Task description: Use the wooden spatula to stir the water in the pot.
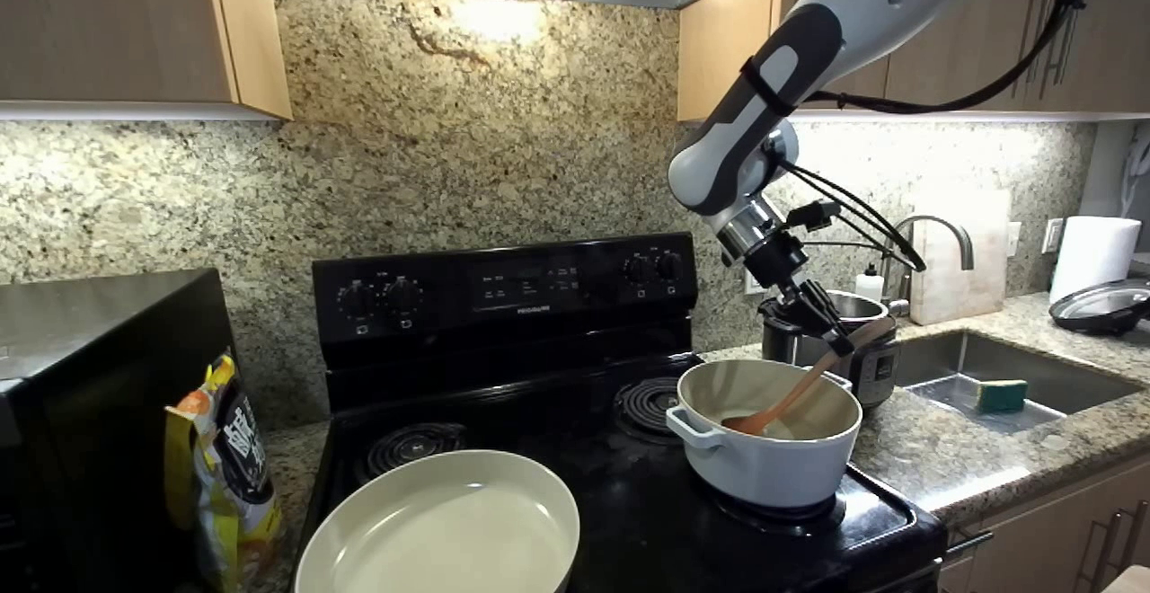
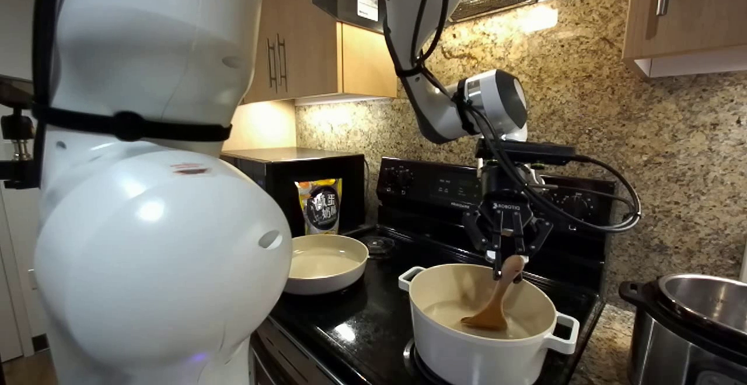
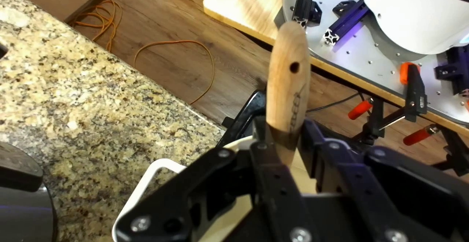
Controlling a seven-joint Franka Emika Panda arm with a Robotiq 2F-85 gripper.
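The white pot [image 1: 764, 474] stands on a front burner; in an exterior view its pale inside and both side handles of the pot [image 2: 467, 354] show. My gripper [image 2: 508, 271] points down over the rim, its jaws closed around the handle of the wooden spatula [image 2: 495, 314]. The spatula leans at a slant, its broad head low inside the pot. In the wrist view the spatula's handle end [image 3: 288, 77] sticks out past the gripper [image 3: 284, 134], with a finger on each side. The water is hard to make out against the pale inside.
A shallow cream pan [image 1: 449, 526] sits on the stove beside the pot. Close behind the gripper stands a steel cooker [image 1: 876, 373], near the sink [image 1: 1069, 377]. A snack bag [image 1: 238, 476] leans by the black microwave [image 2: 292, 166].
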